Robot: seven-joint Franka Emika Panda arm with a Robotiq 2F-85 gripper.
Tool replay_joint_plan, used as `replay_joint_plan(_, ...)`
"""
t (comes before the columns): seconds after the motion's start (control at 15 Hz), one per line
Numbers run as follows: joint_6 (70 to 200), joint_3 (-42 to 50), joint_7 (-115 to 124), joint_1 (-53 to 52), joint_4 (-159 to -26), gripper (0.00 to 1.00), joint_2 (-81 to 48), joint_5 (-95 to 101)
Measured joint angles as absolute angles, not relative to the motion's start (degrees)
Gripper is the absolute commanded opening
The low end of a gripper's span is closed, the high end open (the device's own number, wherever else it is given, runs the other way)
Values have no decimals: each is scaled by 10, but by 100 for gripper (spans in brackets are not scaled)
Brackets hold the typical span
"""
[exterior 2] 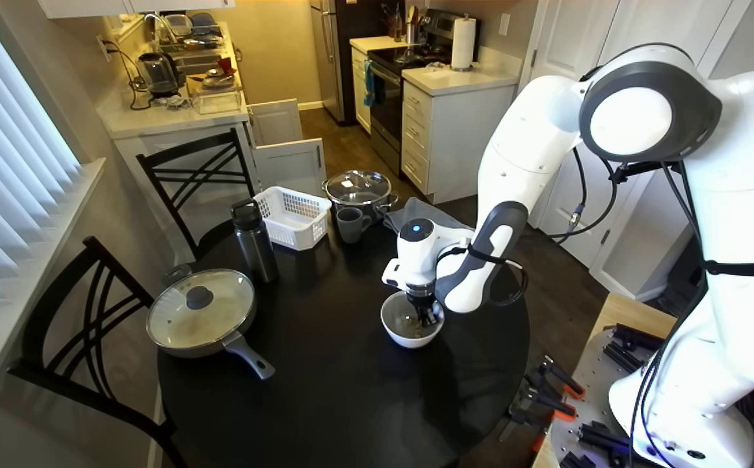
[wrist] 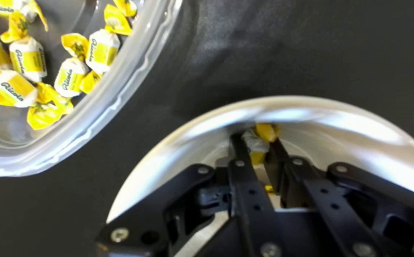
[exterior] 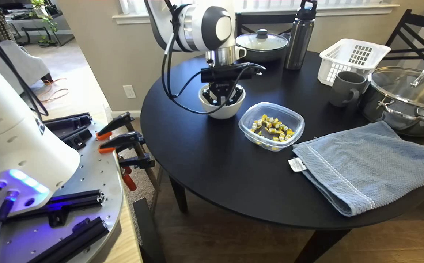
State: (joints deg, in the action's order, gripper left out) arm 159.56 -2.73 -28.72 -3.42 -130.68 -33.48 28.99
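inside white bowl rim [wrist: 292, 101], jaws nearly closed on wrapped candy [wrist: 258, 145], tabletop [wrist: 139, 132] gap alongside; plastic tub [wrist: 117, 97] beyond

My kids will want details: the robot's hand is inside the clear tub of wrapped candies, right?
Not quite: the robot's hand is inside the white bowl; the clear tub of wrapped candies sits beside it, as the wrist view shows.

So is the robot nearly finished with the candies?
Maybe done: many Ricola candies lie in the clear plastic container. In hand: the gripper looks closed around a wrapped candy inside the white bowl. Probably left: lifting that one, and perhaps another, since a second yellow bit shows. I can't see how many more the bowl hides.
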Motion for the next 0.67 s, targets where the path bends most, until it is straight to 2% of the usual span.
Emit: replay_joint_plan(0.67,1588,-56,-301,-8,-1276,4,-310,261)
